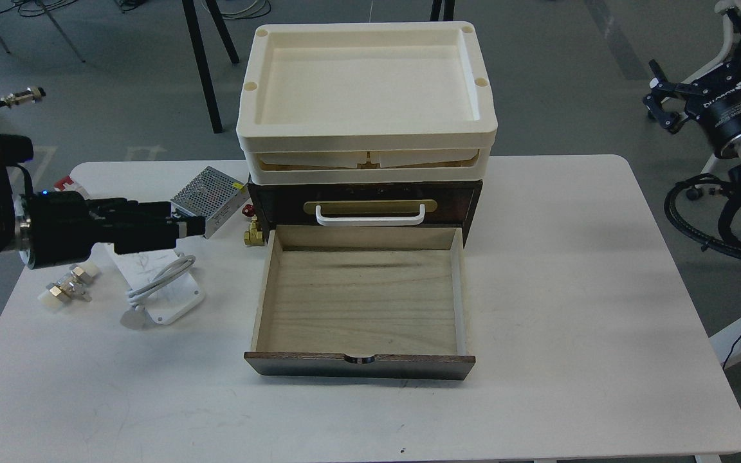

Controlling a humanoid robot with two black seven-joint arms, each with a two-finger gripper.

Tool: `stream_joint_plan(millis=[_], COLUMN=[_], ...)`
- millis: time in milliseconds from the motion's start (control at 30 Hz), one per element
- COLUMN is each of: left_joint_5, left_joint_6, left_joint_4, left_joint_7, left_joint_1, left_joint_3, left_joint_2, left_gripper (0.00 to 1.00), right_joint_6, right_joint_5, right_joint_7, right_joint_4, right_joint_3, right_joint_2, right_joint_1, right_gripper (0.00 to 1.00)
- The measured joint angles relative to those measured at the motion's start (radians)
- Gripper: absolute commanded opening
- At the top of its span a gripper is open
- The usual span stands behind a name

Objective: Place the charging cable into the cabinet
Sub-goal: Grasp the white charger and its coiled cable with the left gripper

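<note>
The charging cable (163, 290) lies on the white table (570, 289), left of the cabinet: a flat white unit with its cord wound round it and the plug at the near end. The cabinet (467, 204) is dark brown with a white handle (370, 217). Its pale wood-lined drawer (361, 302) is pulled open towards me and is empty. Cream trays (367, 83) are stacked on top. My left gripper (192, 227) hovers well above the cable's far end and points right; its dark fingers cannot be told apart. My right gripper (657, 96) is off the table at the far right, fingers spread.
A perforated silver power-supply box (211, 196) lies behind the cable. A brass fitting (255, 235) sits by the cabinet's left corner. Small metal connectors (69, 287) lie at the left under my arm. Black hoses (718, 222) hang off the table's right side.
</note>
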Motion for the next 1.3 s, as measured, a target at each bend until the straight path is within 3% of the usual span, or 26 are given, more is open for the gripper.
stream_joint_plan(millis=[333, 500, 933, 1100, 1300], left_joint_5=[0.198, 0.197, 0.203, 0.205, 0.201], left_joint_6=[0.016, 0.016, 0.057, 0.071, 0.122], left_joint_4=[0.303, 0.334, 0.542, 0.570, 0.574], left_joint_7=[0.000, 0.000, 0.000, 0.000, 0.000], left_joint_1=[0.002, 0.003, 0.025, 0.040, 0.043], left_joint_3=[0.045, 0.047, 0.058, 0.066, 0.106], left_joint_2=[-0.208, -0.250, -0.400, -0.415, -0.417], left_gripper=[0.93, 0.91, 0.72, 0.67, 0.38], right_joint_6=[0.000, 0.000, 0.000, 0.000, 0.000], right_joint_5=[0.000, 0.000, 0.001, 0.001, 0.002], right_joint_7=[0.000, 0.000, 0.002, 0.002, 0.002], right_joint_4=[0.001, 0.001, 0.002, 0.002, 0.002], right_joint_3=[0.009, 0.010, 0.032, 0.040, 0.043], right_joint_2=[-0.007, -0.014, -0.016, -0.017, -0.023], right_joint_1=[-0.012, -0.021, -0.049, -0.056, -0.059], right_gripper=[1.00, 1.00, 1.00, 1.00, 1.00])
